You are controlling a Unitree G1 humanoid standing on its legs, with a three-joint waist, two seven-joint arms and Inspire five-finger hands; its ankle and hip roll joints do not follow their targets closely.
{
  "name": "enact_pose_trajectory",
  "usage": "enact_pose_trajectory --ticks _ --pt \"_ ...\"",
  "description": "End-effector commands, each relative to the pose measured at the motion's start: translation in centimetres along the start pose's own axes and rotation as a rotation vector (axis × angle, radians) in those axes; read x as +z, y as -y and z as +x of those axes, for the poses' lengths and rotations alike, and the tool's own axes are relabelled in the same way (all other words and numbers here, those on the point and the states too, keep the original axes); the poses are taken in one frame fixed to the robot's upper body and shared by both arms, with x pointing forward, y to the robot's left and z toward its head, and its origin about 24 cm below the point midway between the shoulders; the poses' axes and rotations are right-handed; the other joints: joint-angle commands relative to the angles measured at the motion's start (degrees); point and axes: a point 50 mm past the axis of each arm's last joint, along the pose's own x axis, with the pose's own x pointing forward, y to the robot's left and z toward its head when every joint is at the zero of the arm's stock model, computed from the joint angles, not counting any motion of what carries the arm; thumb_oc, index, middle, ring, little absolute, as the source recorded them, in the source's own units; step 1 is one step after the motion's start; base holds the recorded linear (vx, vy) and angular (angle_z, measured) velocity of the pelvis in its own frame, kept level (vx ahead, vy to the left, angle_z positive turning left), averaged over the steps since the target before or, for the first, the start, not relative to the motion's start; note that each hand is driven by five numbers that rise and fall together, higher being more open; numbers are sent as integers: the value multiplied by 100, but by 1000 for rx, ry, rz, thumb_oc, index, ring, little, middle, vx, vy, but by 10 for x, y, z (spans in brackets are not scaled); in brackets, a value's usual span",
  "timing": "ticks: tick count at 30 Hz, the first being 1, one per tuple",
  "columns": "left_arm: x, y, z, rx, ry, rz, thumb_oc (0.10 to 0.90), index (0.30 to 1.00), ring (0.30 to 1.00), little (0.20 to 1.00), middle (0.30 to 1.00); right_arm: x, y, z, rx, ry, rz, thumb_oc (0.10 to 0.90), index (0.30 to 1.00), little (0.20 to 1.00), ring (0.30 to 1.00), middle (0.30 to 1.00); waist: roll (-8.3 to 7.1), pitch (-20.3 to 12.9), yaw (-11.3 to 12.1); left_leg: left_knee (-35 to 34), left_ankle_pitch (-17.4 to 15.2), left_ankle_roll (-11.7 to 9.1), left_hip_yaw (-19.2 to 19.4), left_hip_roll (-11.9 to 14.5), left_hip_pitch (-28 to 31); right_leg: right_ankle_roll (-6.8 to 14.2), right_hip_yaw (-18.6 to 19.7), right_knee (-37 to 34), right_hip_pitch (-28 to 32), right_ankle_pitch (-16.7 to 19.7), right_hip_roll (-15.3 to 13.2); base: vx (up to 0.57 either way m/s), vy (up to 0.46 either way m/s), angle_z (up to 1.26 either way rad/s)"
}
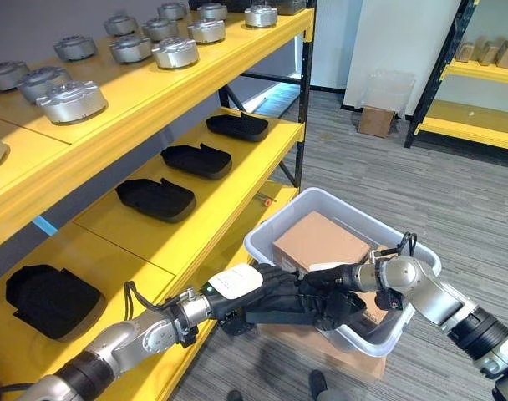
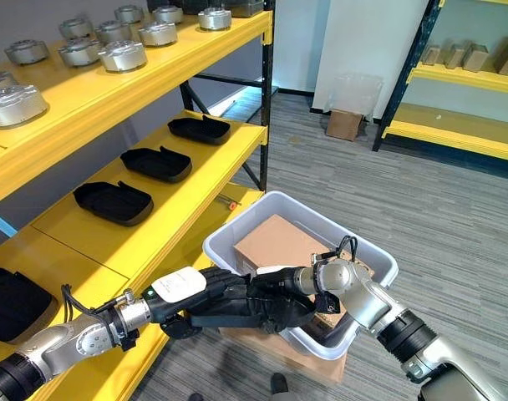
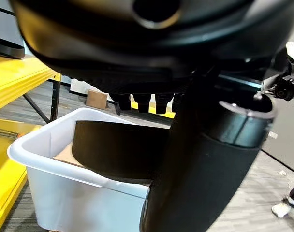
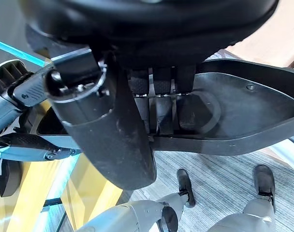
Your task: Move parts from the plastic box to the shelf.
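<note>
A black moulded part (image 1: 275,317) hangs between my two hands at the near left rim of the pale plastic box (image 1: 321,200). My left hand (image 1: 262,284) is open round one end of it, thumb (image 3: 205,169) in front and fingers behind the part (image 3: 118,150). My right hand (image 1: 342,288) reaches across the box and grips the other end; its fingers (image 4: 161,106) lie inside the part's hollow (image 4: 243,116). A brown cardboard box (image 1: 321,238) lies in the plastic box. The middle yellow shelf (image 1: 237,180) holds black parts (image 1: 155,199) in a row.
Silver round metal parts (image 1: 70,100) stand on the upper shelf. One more black part (image 1: 49,299) lies on the low shelf at the left. Cardboard (image 1: 321,347) lies under the plastic box. A second yellow rack (image 1: 480,92) and a small carton (image 1: 376,121) stand far right.
</note>
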Motion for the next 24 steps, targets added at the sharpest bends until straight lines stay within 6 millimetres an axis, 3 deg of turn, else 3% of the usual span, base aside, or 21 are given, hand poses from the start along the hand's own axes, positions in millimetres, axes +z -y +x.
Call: enact_pose_trajectory --ticks 1,13,24 --pt "6 -41 23 174 98 53 900 1000 1000 1000 1000 55 41 -7 -112 180 -181 400 300 300 300 300 -131 -292 38 -15 -1049 109 318 -3 491 296 -38 -9 11 -475 -82 0 0 0" --pt "19 -31 43 182 150 38 900 1000 1000 1000 1000 76 36 5 -77 275 -183 400 300 300 300 300 -158 -303 21 -15 -1041 103 353 10 496 279 -36 -8 10 -473 -66 0 0 0" --pt "25 -35 50 212 175 52 900 1000 1000 1000 1000 90 35 8 -81 332 -168 400 300 300 300 300 -143 -308 33 -15 -1071 123 317 -19 521 281 -33 -4 38 -486 -75 0 0 0"
